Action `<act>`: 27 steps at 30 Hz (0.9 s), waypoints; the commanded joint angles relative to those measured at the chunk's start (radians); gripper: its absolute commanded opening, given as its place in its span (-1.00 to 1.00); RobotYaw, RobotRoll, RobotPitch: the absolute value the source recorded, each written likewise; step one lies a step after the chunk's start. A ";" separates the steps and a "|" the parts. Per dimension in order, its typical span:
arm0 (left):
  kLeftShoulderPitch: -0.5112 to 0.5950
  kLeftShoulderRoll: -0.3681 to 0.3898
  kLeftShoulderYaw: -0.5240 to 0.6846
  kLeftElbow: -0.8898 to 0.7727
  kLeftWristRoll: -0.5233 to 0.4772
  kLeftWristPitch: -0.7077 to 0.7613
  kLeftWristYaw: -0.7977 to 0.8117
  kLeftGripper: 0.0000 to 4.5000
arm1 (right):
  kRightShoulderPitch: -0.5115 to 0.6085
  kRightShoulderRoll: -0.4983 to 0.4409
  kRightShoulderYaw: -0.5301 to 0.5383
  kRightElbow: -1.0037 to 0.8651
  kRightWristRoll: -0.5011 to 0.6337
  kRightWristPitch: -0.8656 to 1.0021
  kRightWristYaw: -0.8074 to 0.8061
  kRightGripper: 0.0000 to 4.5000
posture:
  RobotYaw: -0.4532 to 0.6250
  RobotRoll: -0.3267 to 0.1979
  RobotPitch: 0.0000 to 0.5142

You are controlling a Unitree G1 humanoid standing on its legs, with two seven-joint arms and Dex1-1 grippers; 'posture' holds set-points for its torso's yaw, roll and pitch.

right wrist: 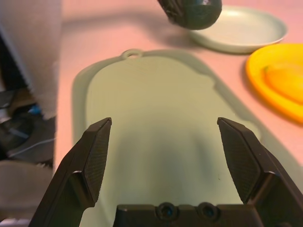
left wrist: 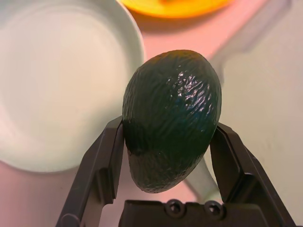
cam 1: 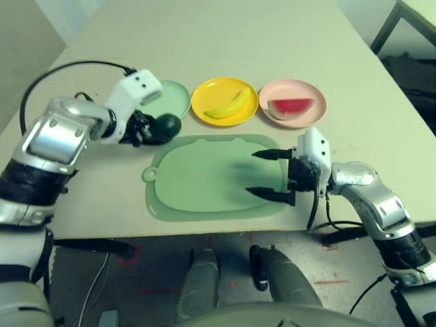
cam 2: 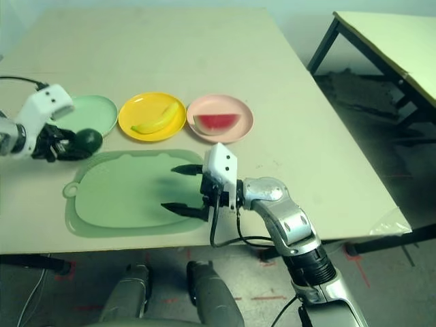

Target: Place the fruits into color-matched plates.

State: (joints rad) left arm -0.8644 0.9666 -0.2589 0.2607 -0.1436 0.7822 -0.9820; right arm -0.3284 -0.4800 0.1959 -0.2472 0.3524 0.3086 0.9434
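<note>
Pinching avocado (left wrist: 172, 120) between both fingers of left gripper (left wrist: 170, 124), just beside mint green plate (left wrist: 57, 85). Holding right gripper (right wrist: 164, 120) spread wide and empty over green mat (right wrist: 151, 90), well apart from avocado.

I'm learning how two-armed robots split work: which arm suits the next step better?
Left, I'd say: its gripper already grips the avocado beside the matching green plate. The right gripper is empty and farther off, over the mat.
</note>
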 commanded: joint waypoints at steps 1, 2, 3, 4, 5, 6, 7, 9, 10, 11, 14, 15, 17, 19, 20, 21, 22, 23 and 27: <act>-0.059 -0.037 -0.002 0.209 0.088 -0.149 0.043 0.32 | 0.009 0.018 -0.025 0.001 -0.035 -0.028 -0.069 1.00 | -0.27 0.25 -0.24; -0.083 -0.049 -0.013 0.280 0.123 -0.216 0.062 0.32 | 0.007 0.027 -0.029 0.000 -0.045 -0.026 -0.095 1.00 | -0.26 0.25 -0.23; -0.113 -0.066 -0.021 0.365 0.157 -0.290 0.084 0.32 | 0.006 0.030 -0.025 -0.002 -0.065 -0.036 -0.115 1.00 | -0.26 0.25 -0.22; -0.145 -0.087 -0.023 0.447 0.185 -0.348 0.106 0.32 | 0.008 0.029 -0.018 -0.005 -0.082 -0.048 -0.121 1.00 | -0.27 0.25 -0.21; -0.170 -0.103 -0.021 0.509 0.204 -0.389 0.117 0.32 | 0.011 0.027 -0.012 -0.008 -0.092 -0.058 -0.124 1.00 | -0.28 0.25 -0.21; -0.201 -0.121 -0.028 0.591 0.234 -0.448 0.142 0.32 | 0.016 0.026 -0.008 -0.017 -0.095 -0.053 -0.128 1.00 | -0.29 0.25 -0.20; -0.227 -0.139 -0.038 0.669 0.265 -0.503 0.169 0.32 | 0.021 0.026 -0.007 -0.024 -0.095 -0.048 -0.131 1.00 | -0.30 0.25 -0.20; -0.267 -0.175 -0.044 0.795 0.305 -0.584 0.205 0.32 | 0.031 0.022 -0.005 -0.037 -0.095 -0.038 -0.132 1.00 | -0.32 0.25 -0.19; -0.279 -0.191 -0.044 0.839 0.320 -0.615 0.219 0.32 | 0.035 0.020 -0.007 -0.042 -0.095 -0.033 -0.135 1.00 | -0.34 0.25 -0.19; -0.287 -0.206 -0.042 0.875 0.332 -0.639 0.231 0.32 | 0.040 0.017 -0.011 -0.047 -0.094 -0.028 -0.138 1.00 | -0.35 0.25 -0.19; -0.300 -0.247 -0.027 0.948 0.352 -0.682 0.255 0.32 | 0.047 0.013 -0.021 -0.061 -0.091 -0.015 -0.149 1.00 | -0.37 0.25 -0.19; -0.299 -0.254 -0.028 0.964 0.363 -0.695 0.259 0.32 | 0.048 0.014 -0.025 -0.067 -0.086 -0.005 -0.156 1.00 | -0.38 0.25 -0.19; -0.296 -0.265 -0.021 0.986 0.373 -0.709 0.270 0.32 | 0.051 0.014 -0.029 -0.082 -0.080 0.011 -0.166 1.00 | -0.40 0.25 -0.19; -0.297 -0.269 -0.018 0.996 0.383 -0.721 0.277 0.63 | 0.057 0.011 -0.032 -0.098 -0.077 0.025 -0.172 1.00 | -0.40 0.25 -0.20; -0.299 -0.269 -0.016 0.999 0.388 -0.727 0.281 0.77 | 0.058 0.011 -0.033 -0.103 -0.075 0.032 -0.175 1.00 | -0.40 0.25 -0.20; -0.302 -0.268 -0.013 1.000 0.392 -0.732 0.283 0.93 | 0.059 0.010 -0.034 -0.105 -0.075 0.035 -0.177 1.00 | -0.40 0.25 -0.20; -0.307 -0.264 -0.008 1.000 0.394 -0.736 0.283 0.99 | 0.059 0.009 -0.035 -0.103 -0.074 0.036 -0.177 1.00 | -0.40 0.25 -0.20; -0.312 -0.261 -0.002 0.999 0.394 -0.738 0.280 0.99 | 0.058 0.007 -0.036 -0.100 -0.075 0.035 -0.176 1.00 | -0.38 0.25 -0.21; -0.345 -0.226 0.046 0.981 0.361 -0.720 0.239 0.99 | 0.038 0.011 -0.047 -0.074 -0.068 0.028 -0.176 1.00 | -0.36 0.25 -0.23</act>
State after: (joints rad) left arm -1.1811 0.7129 -0.2434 1.2424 0.2290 0.0525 -0.7232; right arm -0.2890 -0.4657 0.1672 -0.3317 0.2741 0.3336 0.7675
